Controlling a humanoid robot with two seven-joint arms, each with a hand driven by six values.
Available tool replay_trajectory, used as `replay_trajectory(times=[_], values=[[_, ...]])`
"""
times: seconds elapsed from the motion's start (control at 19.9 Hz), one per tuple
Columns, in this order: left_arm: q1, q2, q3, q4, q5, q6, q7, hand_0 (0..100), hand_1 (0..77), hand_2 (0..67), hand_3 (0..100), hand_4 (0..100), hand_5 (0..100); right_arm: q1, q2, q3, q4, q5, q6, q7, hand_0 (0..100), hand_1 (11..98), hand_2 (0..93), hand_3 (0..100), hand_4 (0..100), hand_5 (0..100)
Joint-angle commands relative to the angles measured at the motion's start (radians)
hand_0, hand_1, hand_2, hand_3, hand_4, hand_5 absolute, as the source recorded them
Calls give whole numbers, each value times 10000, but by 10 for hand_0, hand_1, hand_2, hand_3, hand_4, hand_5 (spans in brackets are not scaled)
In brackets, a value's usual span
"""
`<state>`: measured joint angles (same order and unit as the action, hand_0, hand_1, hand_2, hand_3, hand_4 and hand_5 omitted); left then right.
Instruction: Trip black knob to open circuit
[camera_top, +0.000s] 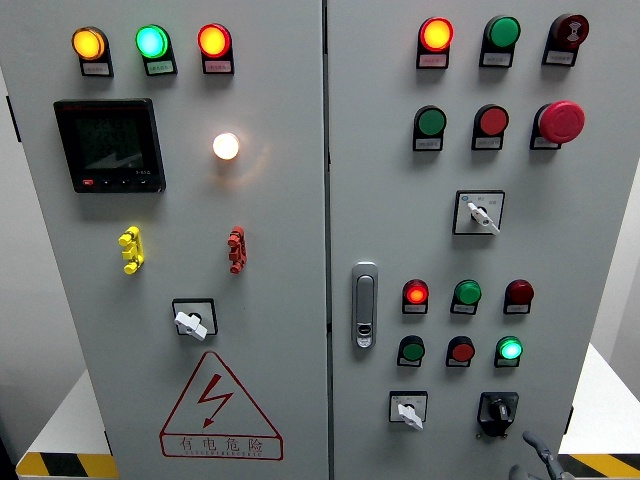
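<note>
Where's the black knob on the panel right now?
In the head view, the black knob sits at the bottom of the right door, right of a white selector switch and below the lit green button. The right hand is just beneath it.

A single head camera faces the grey control cabinet (300, 250) nearly square-on and from close by, so its two doors fill almost the whole frame, with the seam between them just right of centre. The view tilts slightly, the cabinet's edges leaning inward toward the bottom. At the bottom right, only the fingertips of the right hand (540, 460) enter the frame, below the black knob (497, 410).
</note>
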<state>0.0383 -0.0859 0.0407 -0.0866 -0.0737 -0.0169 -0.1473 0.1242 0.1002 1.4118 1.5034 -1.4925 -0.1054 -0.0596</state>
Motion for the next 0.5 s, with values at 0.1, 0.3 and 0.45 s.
replay_trajectory(times=[0.1,0.3,0.45], values=[[0,0,8,7,0,0,0,0,35,127,213,67,17,-1023,41,-20,565,-354,-5,29,851,456,48,843,822,991],[0,0,7,7,0,0,0,0,36,127,213,67,17,-1870,72,-127,1287,-492,10,75,846,463,50,753,720,931],[0,0,-8,7,0,0,0,0,35,127,213,67,17,-1886,148,-204,1425,-583,11,75,843,471,77,635,565,844]])
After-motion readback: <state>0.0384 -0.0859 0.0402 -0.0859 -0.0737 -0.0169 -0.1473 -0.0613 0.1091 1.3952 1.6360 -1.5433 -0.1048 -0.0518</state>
